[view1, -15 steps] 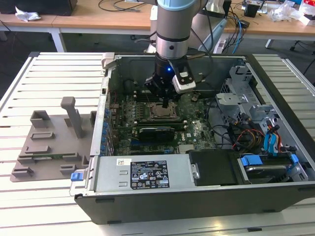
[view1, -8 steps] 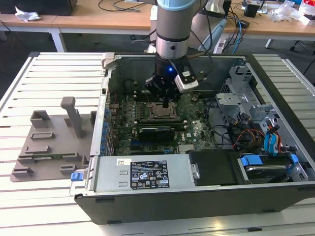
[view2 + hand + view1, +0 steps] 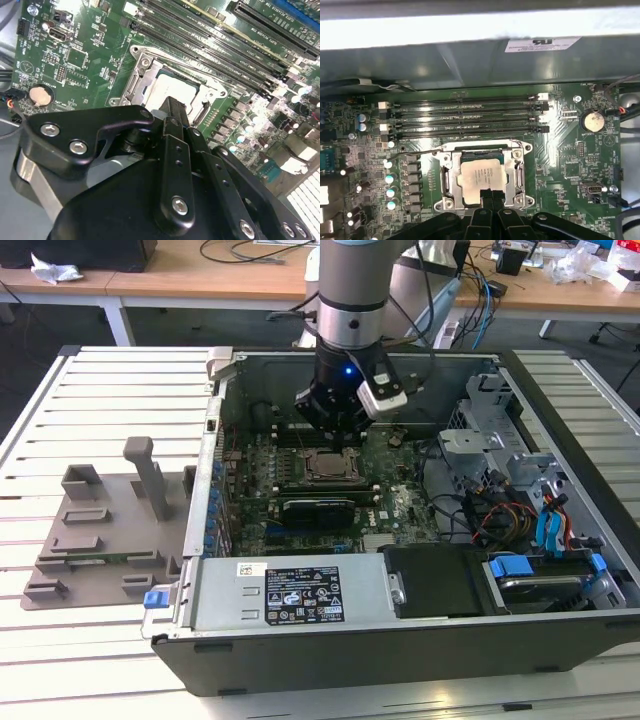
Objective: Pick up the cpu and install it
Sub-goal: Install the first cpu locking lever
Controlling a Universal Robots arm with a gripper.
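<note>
The cpu (image 3: 482, 174), a silvery-white square chip, lies flat inside the metal-framed socket (image 3: 446, 180) on the green motherboard. In the second wrist view the cpu (image 3: 165, 90) sits just beyond my fingertips. My gripper (image 3: 492, 196) hangs right over the chip's near edge, its two black fingers pressed together with nothing between them. In the exterior view the gripper (image 3: 335, 435) hovers low inside the open computer case, directly above the socket and cpu (image 3: 322, 467).
Memory slots (image 3: 465, 117) run beside the socket, and a coin battery (image 3: 593, 120) sits near them. The case walls (image 3: 215, 440) surround the board, with drive bays and cables (image 3: 520, 500) at the exterior view's right. A grey tray with upright posts (image 3: 100, 530) rests on the slatted table at the left.
</note>
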